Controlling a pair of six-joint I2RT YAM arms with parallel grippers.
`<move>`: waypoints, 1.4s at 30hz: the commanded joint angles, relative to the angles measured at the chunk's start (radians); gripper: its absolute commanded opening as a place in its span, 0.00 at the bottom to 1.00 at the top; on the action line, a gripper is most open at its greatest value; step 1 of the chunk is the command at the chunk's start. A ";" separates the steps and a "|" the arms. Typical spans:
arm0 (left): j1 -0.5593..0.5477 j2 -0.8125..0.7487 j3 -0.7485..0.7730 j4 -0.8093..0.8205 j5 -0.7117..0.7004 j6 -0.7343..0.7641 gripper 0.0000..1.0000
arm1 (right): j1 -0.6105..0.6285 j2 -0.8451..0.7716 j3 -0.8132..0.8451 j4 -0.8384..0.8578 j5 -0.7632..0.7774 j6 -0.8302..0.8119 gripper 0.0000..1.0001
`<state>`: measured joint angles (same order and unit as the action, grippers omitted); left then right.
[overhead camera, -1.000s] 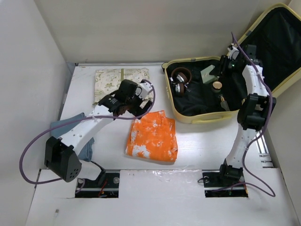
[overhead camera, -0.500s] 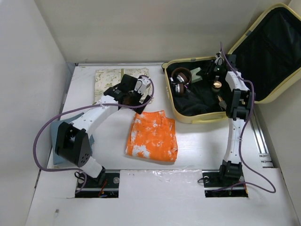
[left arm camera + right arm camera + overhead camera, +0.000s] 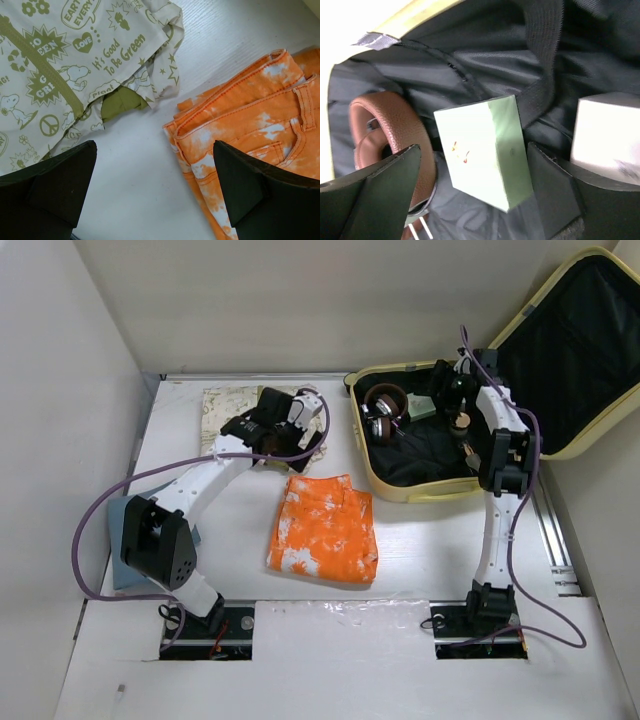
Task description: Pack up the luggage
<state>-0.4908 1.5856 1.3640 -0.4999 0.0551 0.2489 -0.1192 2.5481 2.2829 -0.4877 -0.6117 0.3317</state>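
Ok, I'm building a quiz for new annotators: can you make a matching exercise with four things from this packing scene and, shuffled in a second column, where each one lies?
Things
1. orange trousers
2. brown headphones
3. pale green box
4. printed cloth

Places
A. in the luggage, at its left end
B. on the table, by its far edge
C. on the table, near its middle
D. in the luggage, between the jaws of the open right gripper

Pairs: 1-C, 2-A, 3-D, 4-B

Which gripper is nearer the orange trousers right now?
Left. The left gripper hovers open between the printed cloth and the orange trousers. The right gripper is off inside the luggage, over a pale green box.
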 commanded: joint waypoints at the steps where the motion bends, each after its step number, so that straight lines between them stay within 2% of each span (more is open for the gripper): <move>1: -0.002 -0.004 0.056 -0.012 -0.007 0.016 1.00 | 0.016 -0.133 0.055 -0.081 0.199 -0.135 0.92; 7: -0.002 -0.004 0.066 -0.012 -0.034 0.026 1.00 | 0.067 -0.251 0.046 -0.156 0.339 -0.224 0.93; 10: -0.002 -0.013 0.049 -0.022 -0.043 0.017 1.00 | 0.092 -0.373 -0.012 -0.178 0.400 -0.238 0.98; 12: 0.011 -0.032 0.021 -0.022 -0.029 0.001 1.00 | 0.144 -0.500 -0.092 -0.192 0.467 -0.282 0.98; 13: 0.021 -0.041 -0.009 -0.008 -0.018 -0.011 1.00 | 0.168 -0.549 -0.133 -0.202 0.562 -0.298 0.98; 14: 0.055 -0.052 -0.023 -0.008 0.020 -0.040 1.00 | 0.223 -0.646 -0.230 -0.203 0.614 -0.322 0.99; 17: 0.112 -0.071 -0.061 -0.020 0.095 -0.060 1.00 | 0.346 -0.793 -0.403 -0.224 0.730 -0.322 0.99; 19: 0.121 -0.072 -0.083 -0.031 0.104 -0.060 1.00 | 0.398 -0.929 -0.595 -0.224 0.701 -0.290 0.99; 21: 0.121 -0.091 -0.120 -0.042 0.104 -0.060 1.00 | 0.450 -1.014 -0.733 -0.201 0.508 -0.238 0.99; 22: 0.121 -0.101 -0.140 -0.029 0.095 -0.060 1.00 | 0.469 -1.093 -0.876 -0.175 0.441 -0.144 0.99; 23: 0.121 -0.113 -0.158 -0.016 0.095 -0.060 1.00 | 0.492 -1.132 -0.946 -0.142 0.382 -0.084 0.99; 25: 0.121 -0.157 -0.212 0.010 0.095 -0.060 1.00 | 0.623 -1.230 -1.095 -0.049 0.358 0.080 0.99; 28: 0.130 -0.194 -0.250 0.024 0.085 -0.060 1.00 | 0.821 -1.266 -1.161 -0.064 0.545 0.203 0.99; 31: 0.130 -0.217 -0.273 0.024 0.071 -0.051 1.00 | 0.916 -1.275 -1.244 -0.059 0.607 0.338 0.99; 36: 0.144 -0.277 -0.283 0.024 0.052 -0.051 1.00 | 0.972 -1.183 -1.333 0.012 0.636 0.447 0.99; 41: 0.144 -0.322 -0.283 0.024 0.078 -0.051 1.00 | 1.018 -1.106 -1.323 -0.060 0.832 0.484 0.99; 42: 0.144 -0.332 -0.283 0.024 0.078 -0.051 1.00 | 1.018 -1.088 -1.323 -0.060 0.833 0.475 0.99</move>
<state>-0.3511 1.2999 1.0866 -0.4904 0.1192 0.2016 0.8780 1.4391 0.9489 -0.5682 0.0978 0.7586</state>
